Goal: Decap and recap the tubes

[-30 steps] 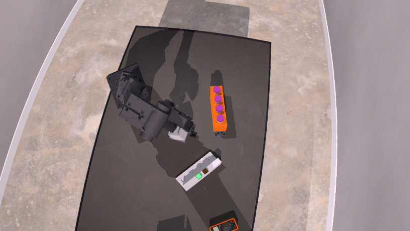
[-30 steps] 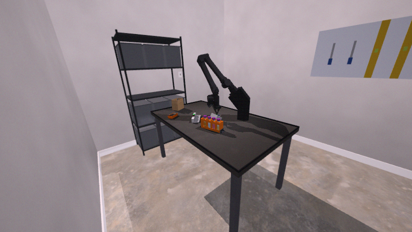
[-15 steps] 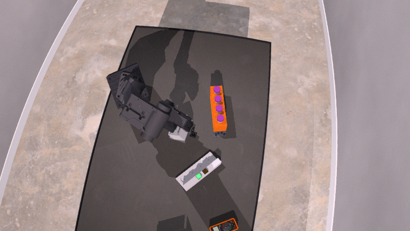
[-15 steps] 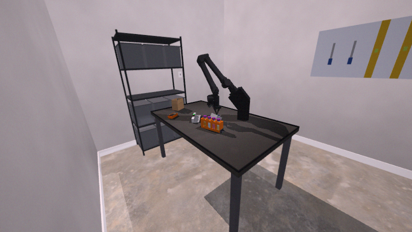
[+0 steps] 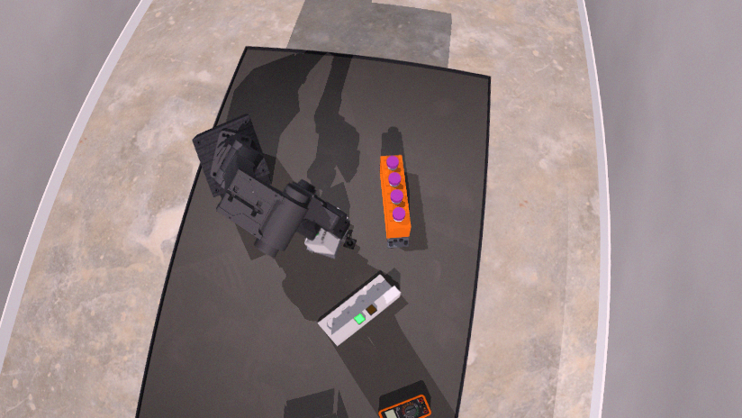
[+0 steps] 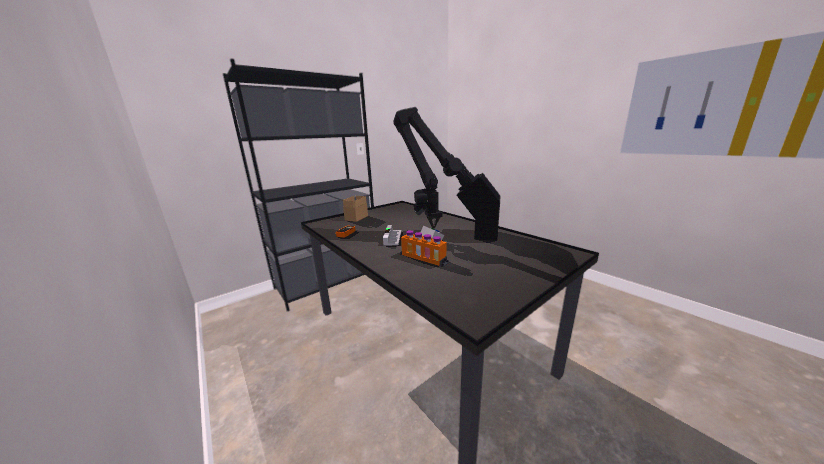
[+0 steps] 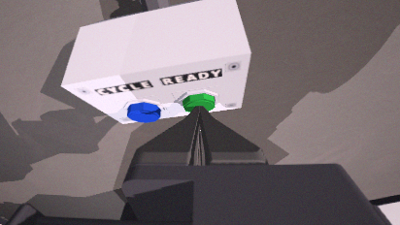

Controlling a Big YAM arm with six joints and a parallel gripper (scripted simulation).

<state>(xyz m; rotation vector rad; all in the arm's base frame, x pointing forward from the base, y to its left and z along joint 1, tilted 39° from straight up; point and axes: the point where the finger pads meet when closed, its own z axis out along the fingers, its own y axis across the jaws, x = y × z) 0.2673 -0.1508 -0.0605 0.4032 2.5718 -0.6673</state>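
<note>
The tool (image 5: 349, 242) (image 6: 434, 225) (image 7: 199, 112), fingers together on nothing, points at the green key (image 7: 199, 103) on the housing (image 5: 324, 243) (image 6: 431, 232) (image 7: 160, 53) — press straight in until it switches, clear of the blue key (image 7: 144, 112) beside it. Beyond the housing, all four purple caps (image 5: 396, 195) (image 6: 427, 237) sit on the decapping station (image 5: 398, 230) (image 6: 424, 253) — the tray's green lamp (image 5: 359, 318) is lit.
</note>
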